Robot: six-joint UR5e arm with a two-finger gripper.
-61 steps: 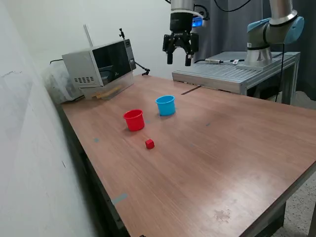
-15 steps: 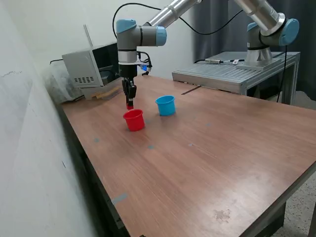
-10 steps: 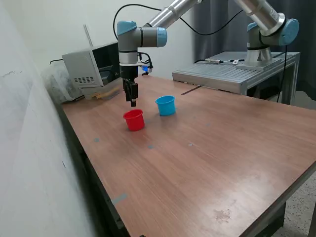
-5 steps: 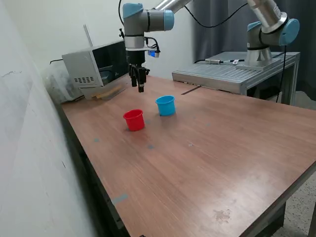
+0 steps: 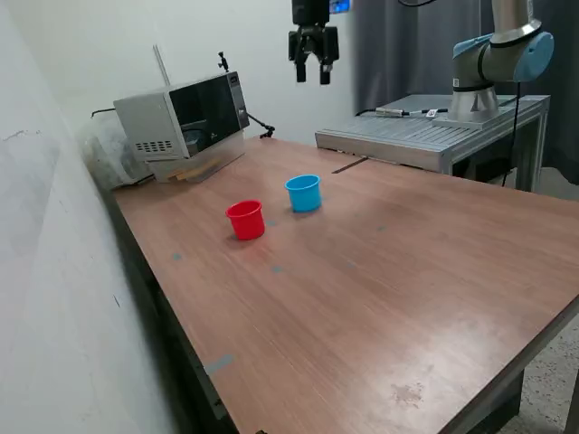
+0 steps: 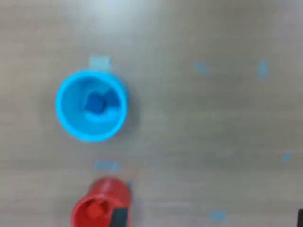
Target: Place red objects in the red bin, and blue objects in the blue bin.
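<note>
The red cup (image 5: 245, 220) and the light-blue cup (image 5: 304, 193) stand side by side on the wooden table. My gripper (image 5: 312, 74) hangs high above the table's far edge, open and empty. The wrist view looks straight down: the blue cup (image 6: 91, 106) holds a dark-blue cube (image 6: 101, 102), and the red cup (image 6: 100, 208) holds a red cube (image 6: 94, 211). No loose cube shows on the table.
A microwave (image 5: 184, 119) stands at the table's back corner on the exterior view's left. A grey metal bench (image 5: 434, 134) with the arm's base (image 5: 484, 63) is behind the table. A white wall (image 5: 54, 271) runs along the exterior view's left.
My gripper released the red cube into the red cup, then rose and swung toward the exterior view's right, high above the table's far edge. The loose red cube is gone from the table.
</note>
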